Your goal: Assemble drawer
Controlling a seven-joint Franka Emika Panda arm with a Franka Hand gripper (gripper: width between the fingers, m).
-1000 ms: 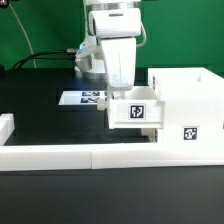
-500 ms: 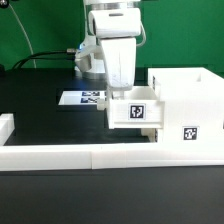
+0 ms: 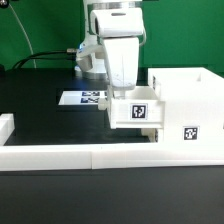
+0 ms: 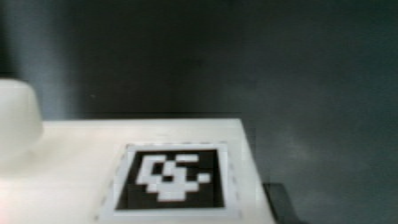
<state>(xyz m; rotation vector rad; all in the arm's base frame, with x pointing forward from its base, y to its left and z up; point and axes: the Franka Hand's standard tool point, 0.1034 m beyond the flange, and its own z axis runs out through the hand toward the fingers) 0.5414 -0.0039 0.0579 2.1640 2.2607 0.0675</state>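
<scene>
White tagged tray [image 3: 137,110] beside boxy shell [image 3: 188,115].

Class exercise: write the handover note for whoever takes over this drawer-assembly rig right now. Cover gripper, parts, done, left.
Gripper: down on the small white plastic tagged tray; fingers hidden, grip unconfirmed.
Parts: tray sits at the open side of the large white boxy shell, seemingly partly in. Low white border wall runs in front; marker board lies behind.
Done: tray brought to shell.
Left: seat it fully; second tray already in, below.

The tabletop [image 3: 40,115] is showing a matt black surface. The shell [image 3: 190,110] and the tray [image 3: 135,110] are looking like smooth white plastic with a faint sheen, their tags printed flat black-and-white. The hand [image 3: 122,88] housing is appearing glossy white.
</scene>
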